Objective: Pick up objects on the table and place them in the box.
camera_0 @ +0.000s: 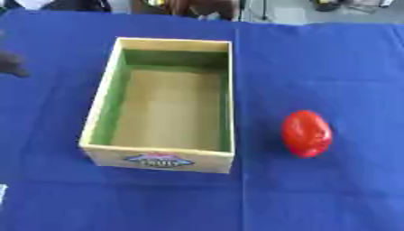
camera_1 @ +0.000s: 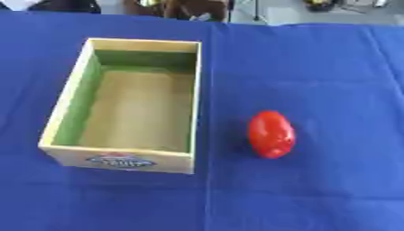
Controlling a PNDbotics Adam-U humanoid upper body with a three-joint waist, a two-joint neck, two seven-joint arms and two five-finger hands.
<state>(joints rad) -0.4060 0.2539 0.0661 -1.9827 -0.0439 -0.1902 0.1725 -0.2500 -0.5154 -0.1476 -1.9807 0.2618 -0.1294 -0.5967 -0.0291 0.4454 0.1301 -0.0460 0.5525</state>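
Your wooden box [camera_0: 100, 106] stands open-topped on the blue cloth [camera_0: 331, 67], a label [camera_0: 159, 159] on its near wall. The red oval object [camera_0: 307, 133] lies on the cloth to the box's right, apart from it. A dark shape [camera_0: 11, 63] at the left edge may be your left hand; its fingers cannot be made out.

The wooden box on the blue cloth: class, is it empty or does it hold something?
Empty. The wooden box shows only its bare floor and green inner walls; the red object lies outside on the blue cloth, to its right.
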